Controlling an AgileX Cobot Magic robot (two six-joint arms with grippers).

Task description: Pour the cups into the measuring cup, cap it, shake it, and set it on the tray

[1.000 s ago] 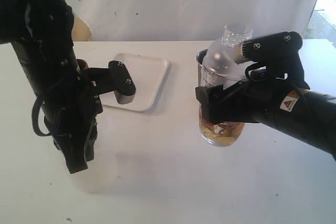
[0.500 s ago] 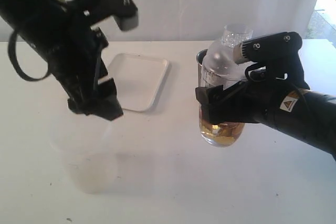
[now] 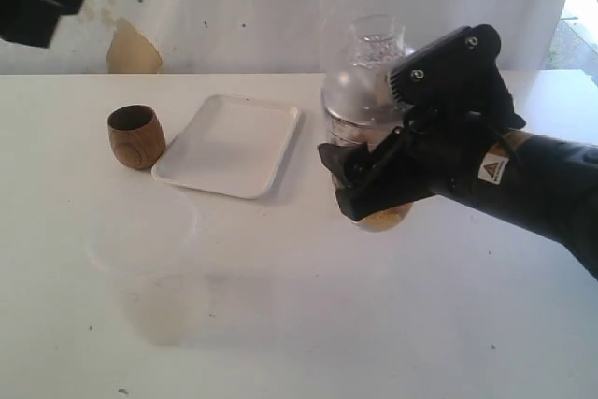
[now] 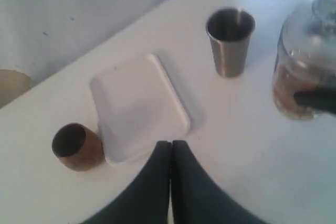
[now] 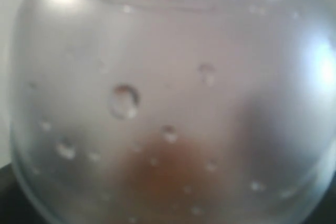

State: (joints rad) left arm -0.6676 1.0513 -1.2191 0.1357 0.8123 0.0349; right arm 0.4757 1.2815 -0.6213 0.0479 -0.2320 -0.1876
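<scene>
Presently, over the table (image 3: pixel 280 324) middle, with the tray (image 3: pixel 229 142) off toward the left arm's side by the far edge, grips the capped measuring cup (image 3: pixel 360 91) in the right gripper (image 3: pixel 374 184): jaws clasped round its lower body, axis near upright, amber liquid low. Favours the right arm, nearer. Shows only from the left wrist: steel tumbler (image 4: pixel 230 45) beside the cup, left gripper (image 4: pixel 170 148) pressed together, empty.

Brown, grained wooden cup (image 3: pixel 136 135) at nine o'clock of the plain white tray (image 3: pixel 229 144). Silvery-grey steel tumbler (image 4: pixel 230 40). Clear measuring cup (image 3: pixel 360 91), droplet-speckled, amber at its base. Black right gripper (image 3: pixel 374 184). White table (image 3: pixel 374 324).
</scene>
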